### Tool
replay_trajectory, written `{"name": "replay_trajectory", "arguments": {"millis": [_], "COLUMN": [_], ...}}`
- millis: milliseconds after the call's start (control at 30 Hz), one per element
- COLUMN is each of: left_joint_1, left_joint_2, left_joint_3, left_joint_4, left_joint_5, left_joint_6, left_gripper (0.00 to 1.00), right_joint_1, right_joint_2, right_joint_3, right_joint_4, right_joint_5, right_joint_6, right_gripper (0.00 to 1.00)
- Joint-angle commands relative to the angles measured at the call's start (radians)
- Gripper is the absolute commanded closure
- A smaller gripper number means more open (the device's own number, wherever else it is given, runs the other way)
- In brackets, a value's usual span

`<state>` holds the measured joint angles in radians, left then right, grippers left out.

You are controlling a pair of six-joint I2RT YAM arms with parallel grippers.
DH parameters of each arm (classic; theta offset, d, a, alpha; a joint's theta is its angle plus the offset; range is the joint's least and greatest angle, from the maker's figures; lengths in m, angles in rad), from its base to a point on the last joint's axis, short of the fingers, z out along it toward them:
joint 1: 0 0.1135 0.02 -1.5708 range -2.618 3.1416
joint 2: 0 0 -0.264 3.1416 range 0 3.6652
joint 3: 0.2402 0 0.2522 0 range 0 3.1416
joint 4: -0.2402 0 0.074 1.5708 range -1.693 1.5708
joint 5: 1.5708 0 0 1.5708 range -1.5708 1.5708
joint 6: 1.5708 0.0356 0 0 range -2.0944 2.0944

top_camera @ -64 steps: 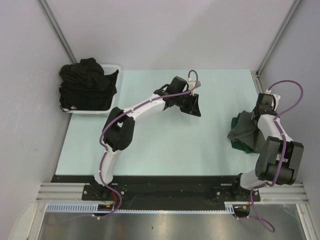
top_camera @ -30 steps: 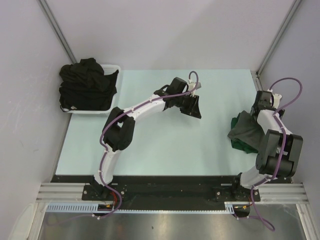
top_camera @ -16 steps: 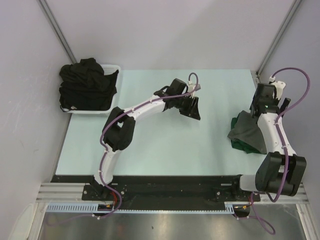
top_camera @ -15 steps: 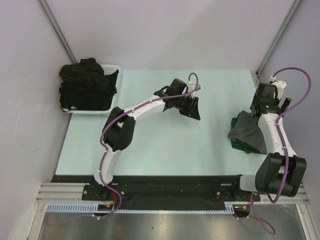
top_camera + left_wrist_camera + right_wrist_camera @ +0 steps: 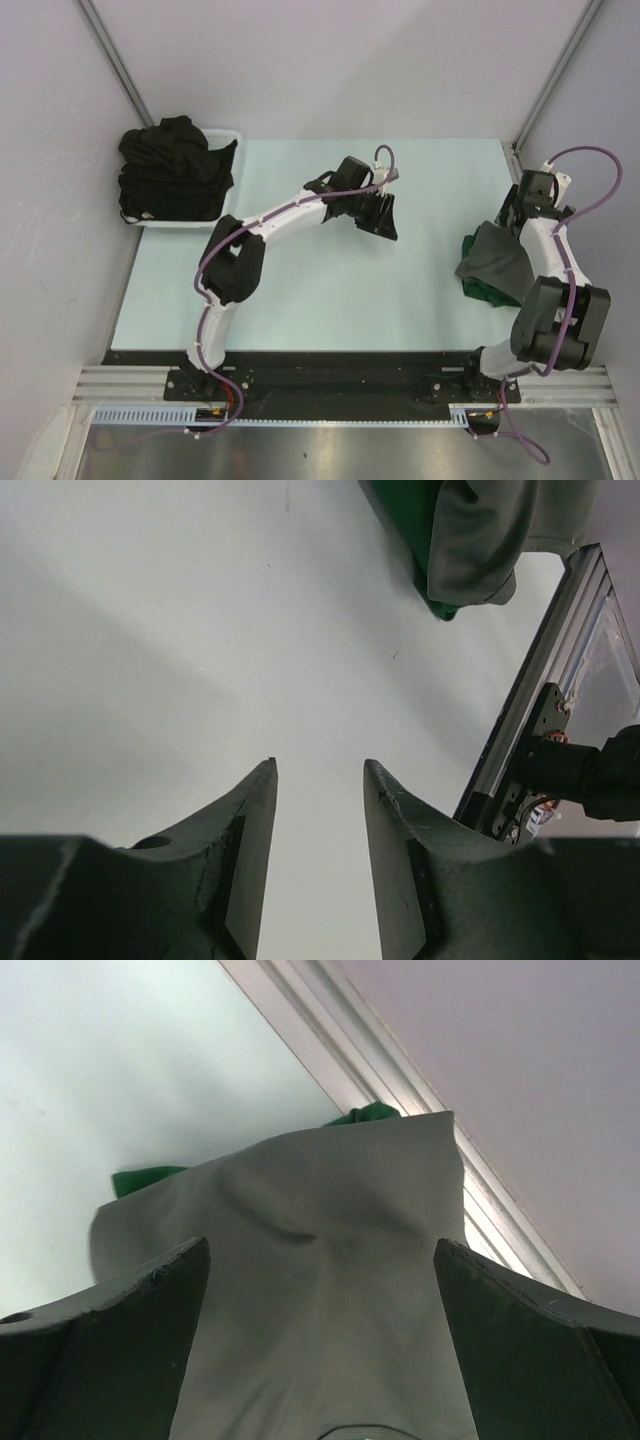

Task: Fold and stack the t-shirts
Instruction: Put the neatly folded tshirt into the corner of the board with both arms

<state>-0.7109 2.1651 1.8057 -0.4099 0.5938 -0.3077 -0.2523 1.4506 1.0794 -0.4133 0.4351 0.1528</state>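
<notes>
The right claw (image 5: 320,1247) is spread wide and grips nothing; it hangs over the grey t-shirt (image 5: 300,1190), which lies on the green t-shirt (image 5: 140,1178) at the right edge of the worktop (image 5: 90,1050); closing deep here could pinch both layers and drag the stack apart. The left claw (image 5: 320,770), parted narrowly and empty, hovers mid-worktop, well apart; the black t-shirts (image 5: 170,170) sit heaped in the basket (image 5: 228,135), where a careless grab could lift several at once.
</notes>
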Motion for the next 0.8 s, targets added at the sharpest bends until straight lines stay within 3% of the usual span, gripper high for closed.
{"name": "replay_trajectory", "arguments": {"millis": [0, 300, 767], "left_joint_1": [0.011, 0.011, 0.016], "left_joint_2": [-0.108, -0.136, -0.163], "left_joint_3": [-0.032, -0.065, -0.082], "left_joint_4": [0.000, -0.020, -0.040], "left_joint_5": [-0.015, -0.032, -0.052], "left_joint_6": [0.038, 0.051, 0.071], "left_gripper": [0.55, 0.54, 0.54], "right_joint_1": [-0.021, -0.028, -0.050], "right_joint_2": [0.056, 0.119, 0.237], "right_joint_3": [0.028, 0.024, -0.052], "right_joint_4": [0.025, -0.009, 0.071], "right_joint_5": [-0.016, 0.091, 0.168], "right_joint_6": [0.028, 0.053, 0.077], "right_gripper": [0.00, 0.00, 0.00]}}
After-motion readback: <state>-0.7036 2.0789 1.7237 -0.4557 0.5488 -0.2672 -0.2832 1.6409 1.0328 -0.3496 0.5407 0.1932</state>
